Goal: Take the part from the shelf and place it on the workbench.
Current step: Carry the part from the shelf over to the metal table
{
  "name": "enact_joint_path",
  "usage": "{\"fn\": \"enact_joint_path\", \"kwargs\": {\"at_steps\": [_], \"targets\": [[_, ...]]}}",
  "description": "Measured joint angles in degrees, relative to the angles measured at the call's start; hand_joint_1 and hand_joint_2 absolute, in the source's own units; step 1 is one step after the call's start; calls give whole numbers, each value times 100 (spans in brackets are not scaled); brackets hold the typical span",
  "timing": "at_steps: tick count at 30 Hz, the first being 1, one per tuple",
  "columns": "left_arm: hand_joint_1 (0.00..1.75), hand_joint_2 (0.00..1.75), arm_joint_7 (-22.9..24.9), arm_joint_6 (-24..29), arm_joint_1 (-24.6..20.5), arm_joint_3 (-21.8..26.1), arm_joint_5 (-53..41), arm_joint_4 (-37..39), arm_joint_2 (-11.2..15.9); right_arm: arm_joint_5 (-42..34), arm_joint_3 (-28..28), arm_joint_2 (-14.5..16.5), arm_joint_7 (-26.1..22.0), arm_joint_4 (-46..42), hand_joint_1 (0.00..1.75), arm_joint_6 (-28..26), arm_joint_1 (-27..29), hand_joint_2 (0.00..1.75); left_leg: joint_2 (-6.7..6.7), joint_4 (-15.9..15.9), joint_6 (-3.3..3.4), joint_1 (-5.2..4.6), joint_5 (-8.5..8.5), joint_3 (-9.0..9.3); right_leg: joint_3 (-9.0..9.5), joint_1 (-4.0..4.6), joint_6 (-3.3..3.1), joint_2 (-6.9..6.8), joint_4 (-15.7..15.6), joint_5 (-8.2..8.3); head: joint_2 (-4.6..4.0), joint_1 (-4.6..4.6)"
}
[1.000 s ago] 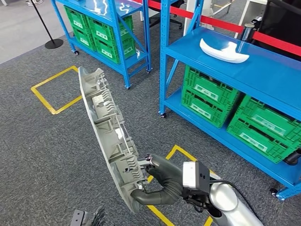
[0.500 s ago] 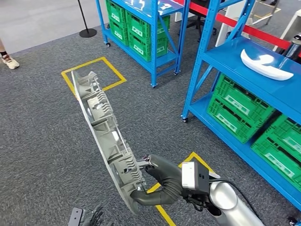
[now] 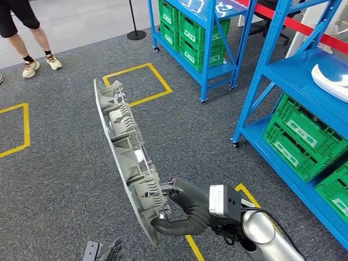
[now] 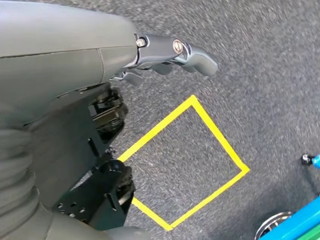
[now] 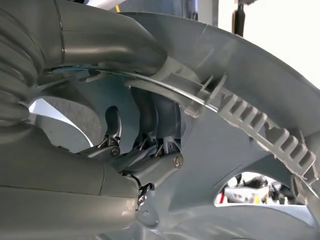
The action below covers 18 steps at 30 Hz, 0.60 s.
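Grey carpet (image 3: 57, 179) below part (image 3: 127, 157) between fingers (image 3: 182, 190)

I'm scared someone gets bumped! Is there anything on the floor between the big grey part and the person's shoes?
In the head view, only bare grey carpet lies between the grey part, gripped by the right hand, and the person's shoes.

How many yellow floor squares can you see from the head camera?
3: one beyond the part's top end, one at the left edge, one partly hidden beside the right hand.
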Motion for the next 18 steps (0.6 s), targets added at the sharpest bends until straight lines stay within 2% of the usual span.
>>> {"fn": "enact_joint_path", "kwargs": {"at_steps": [1, 2, 4, 5, 6, 8, 9, 10, 12, 13, 14, 15, 16, 17, 18], "targets": [[0, 175, 8, 0, 5, 0, -1, -1, -2, 8, -4, 0, 10, -9, 175, -2, 16, 175, 18, -163, 9, 0, 122, 94, 7, 5, 2, -68, 0, -6, 0, 0], [0, 175, 17, 1, 8, 0, -1, -3, -2, 14, -9, 0, 19, -25, 175, -1, 31, 175, 80, -527, 29, -5, 310, 296, 20, 9, 9, -134, 1, -16, 0, 0], [0, 175, 28, 3, -3, 0, -1, -17, -2, 25, -26, 0, 38, -67, 175, 9, 61, 175, 352, -1306, 94, -50, 584, 708, 51, 29, 44, -248, 4, -45, 0, 2], [0, 175, 32, 4, -13, 0, -1, -25, -2, 30, -35, 0, 45, -81, 175, 17, 72, 175, 444, -1531, 128, -76, 642, 817, 64, 40, 72, -299, 5, -57, 0, 3], [0, 175, 35, 6, -20, 0, -1, -30, -1, 35, -41, 1, 50, -91, 175, 25, 79, 175, 479, -1609, 159, -101, 643, 838, 73, 45, 101, -347, 2, -65, 0, 4], [0, 175, 41, 9, -16, -1, -1, -30, 0, 38, -47, 3, 56, -106, 175, 31, 85, 175, 332, -1640, 224, -105, 675, 827, 100, 34, 172, -431, -9, -80, -1, 4], [0, 175, 42, 10, -11, -1, -1, -31, 0, 39, -51, 4, 58, -116, 175, 31, 87, 175, 263, -1667, 263, -95, 695, 838, 101, 21, 208, -360, 23, -114, 0, 4], [0, 175, 42, 11, -13, -1, -1, -32, -1, 39, -58, 4, 60, -126, 175, 31, 91, 175, 193, -1694, 301, -79, 718, 852, 55, 11, 239, -220, 146, -200, 0, 6], [0, 175, 42, 13, -31, 0, -1, -37, -10, 47, -74, 1, 61, -138, 175, 31, 107, 175, 55, -1717, 349, -59, 745, 863, -222, -3, 276, 131, 732, -514, 1, 13], [0, 175, 42, 13, -41, 0, -1, -38, -16, 55, -79, -1, 62, -139, 175, 31, 118, 175, -20, -1715, 360, -59, 748, 859, -426, -3, 285, 217, 1126, -681, 1, 16], [0, 175, 42, 13, -43, 0, -2, -39, -24, 68, -83, -2, 66, -139, 175, 30, 133, 175, -103, -1713, 364, -59, 748, 858, -595, -2, 293, 247, 1435, -769, 1, 17], [0, 175, 42, 13, -42, -1, -7, -39, -30, 84, -86, -2, 74, -139, 175, 24, 147, 175, -188, -1707, 365, -58, 748, 859, -684, -3, 295, 256, 1562, -745, 1, 17], [0, 175, 42, 7, -41, -2, -19, -40, -31, 104, -89, -2, 85, -140, 175, 16, 159, 175, -276, -1698, 361, -53, 747, 860, -664, -8, 295, 267, 1466, -609, 2, 17], [0, 175, 41, -4, -43, -5, -32, -43, -31, 122, -92, -2, 99, -143, 175, 8, 167, 175, -364, -1683, 351, -45, 743, 861, -531, -19, 295, 307, 1148, -391, 1, 17], [0, 175, 41, -22, -46, -8, -45, -45, -30, 141, -96, -2, 115, -151, 175, 1, 171, 175, -444, -1663, 332, -36, 736, 856, -351, -40, 295, 412, 740, -190, 1, 17]]}}
